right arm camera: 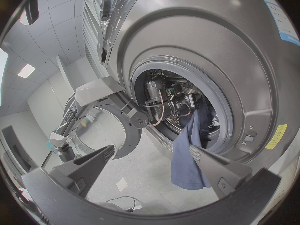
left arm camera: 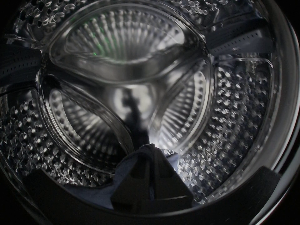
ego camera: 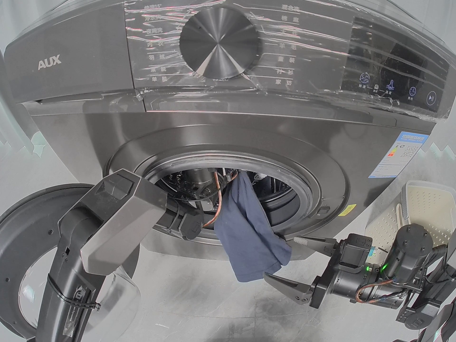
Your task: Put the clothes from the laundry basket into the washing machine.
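The left gripper [left arm camera: 151,155] is inside the drum [left arm camera: 237,110] of the washing machine [ego camera: 304,134], its fingers pinched on the upper end of a navy garment [ego camera: 247,229]. The garment's long axis runs down and outward over the door ring [ego camera: 311,193], so most of it hangs outside. The right gripper [ego camera: 282,258], spread wide, sits by the dangling hem on the laundry basket [ego camera: 427,205] side. I cannot tell if it touches, but it looks the nearer arm for feeding that tail in.
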